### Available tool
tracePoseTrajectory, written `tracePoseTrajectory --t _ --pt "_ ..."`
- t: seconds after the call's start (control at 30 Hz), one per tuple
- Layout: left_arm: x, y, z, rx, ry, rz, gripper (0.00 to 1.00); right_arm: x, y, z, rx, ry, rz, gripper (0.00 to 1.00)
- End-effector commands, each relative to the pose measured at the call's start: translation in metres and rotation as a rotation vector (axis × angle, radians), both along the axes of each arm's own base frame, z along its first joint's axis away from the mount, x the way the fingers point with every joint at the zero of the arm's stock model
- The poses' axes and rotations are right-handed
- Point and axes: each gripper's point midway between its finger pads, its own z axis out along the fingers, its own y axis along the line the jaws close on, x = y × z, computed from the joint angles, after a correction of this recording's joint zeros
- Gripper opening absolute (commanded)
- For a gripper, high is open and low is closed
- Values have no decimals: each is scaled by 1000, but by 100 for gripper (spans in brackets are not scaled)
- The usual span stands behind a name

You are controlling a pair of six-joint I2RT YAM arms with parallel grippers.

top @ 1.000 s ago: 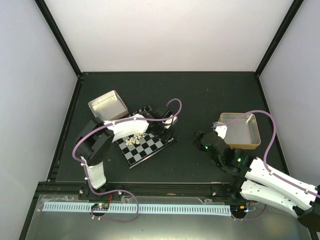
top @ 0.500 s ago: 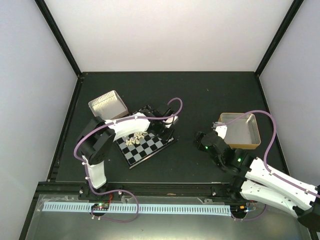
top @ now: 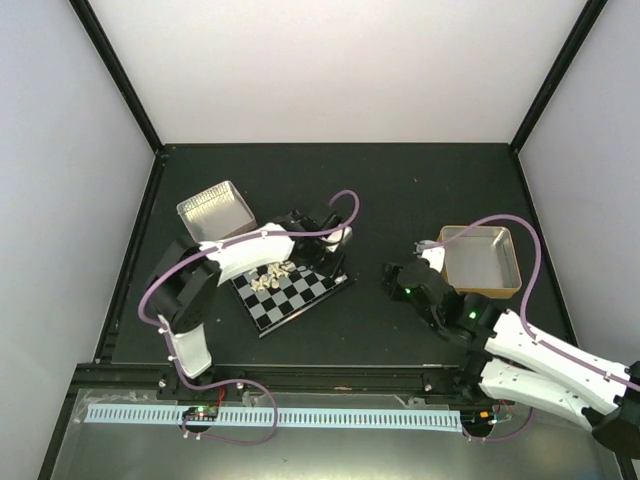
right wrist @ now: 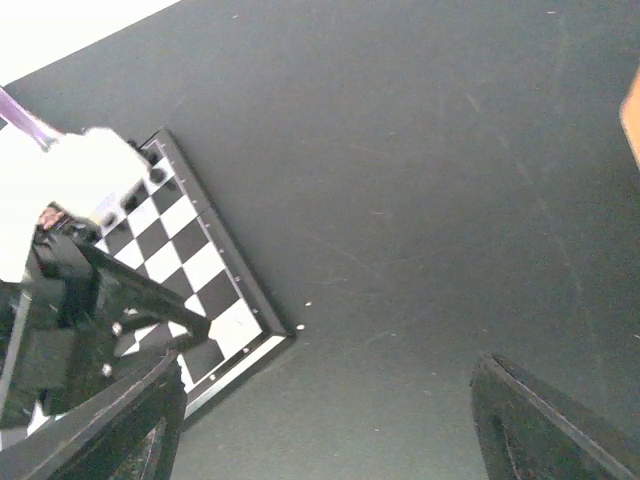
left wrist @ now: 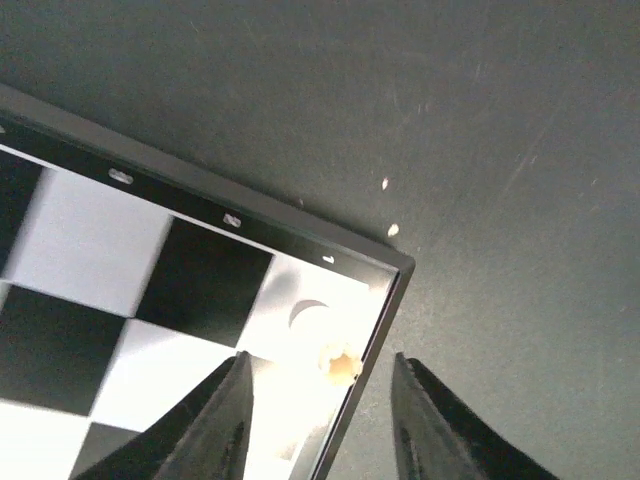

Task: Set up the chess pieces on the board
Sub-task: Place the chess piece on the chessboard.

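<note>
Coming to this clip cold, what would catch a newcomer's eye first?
The small black-and-grey checkered chessboard left of centre, with tiny cream-white chess pieces bunched on its left part. The left hand straddles one cream piece on the board's corner square; the right hand hangs open above the dark tabletop.

Dark table (top: pixel 400 190): board (top: pixel 300 295), grey tray (top: pixel 215 210), tan tray (top: pixel 485 262), perhaps crumbs (left wrist: pixel 392 230).
</note>
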Motion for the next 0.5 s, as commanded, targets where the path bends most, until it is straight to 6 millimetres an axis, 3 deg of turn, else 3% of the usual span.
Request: tracePoseTrajectory --t 0.0,0.17,0.33,0.47 --pt "22 17 65 -84 -144 114 45 9 32 24 14 -42 124 79" --pt "30 74 84 -114 -202 310 49 17 78 22 -18 3 273 78" --pt "27 133 71 -119 -175 493 45 23 132 2 -36 110 435 73" --pt "12 156 57 -75 -152 536 41 24 165 -12 -27 190 517 63"
